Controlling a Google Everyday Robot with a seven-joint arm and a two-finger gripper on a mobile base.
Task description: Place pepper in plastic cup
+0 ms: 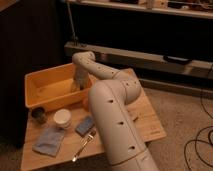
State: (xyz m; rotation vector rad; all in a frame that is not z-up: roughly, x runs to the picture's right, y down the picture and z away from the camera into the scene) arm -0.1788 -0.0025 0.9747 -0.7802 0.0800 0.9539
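Pepper: not made out. Whether it is on the table (146,126), in the bin or already held cannot be confirmed.

Near to far:
- Fork (83,145) at the front edge, with a cloth (49,140) at its 9 o'clock.
- Sponge (85,125) just behind the fork.
- Cup (62,118), white and upright, mouth up, at the sponge's 9 o'clock. It stands just in front of the bin wall.
- Dark round object (39,114) at the cup's 9 o'clock. It does not look like the pepper, but I cannot tell what it is.
- Bin (44,86), yellow, at the cup's 12 o'clock.
- Gripper (77,86) is down inside the bin, near its right wall. Whether it is spread, pressed together or pinching something cannot be told.
- Arm (116,125) sweeps over the right half of the table.

Risks from here, as judgements:
1. The pepper is small and curved, so a shallow or off-centre pinch could let it roll or drop.
2. The gripper is close to the right wall, so lifting out at an angle could catch the rim and drag the bin into the cup.
3. The cup looks light, and a low approach from 12 o'clock could knock it over.
4. The cup's mouth is narrow, so a pepper released off-centre or lying sideways could bridge the rim and fall onto the cloth or sponge.
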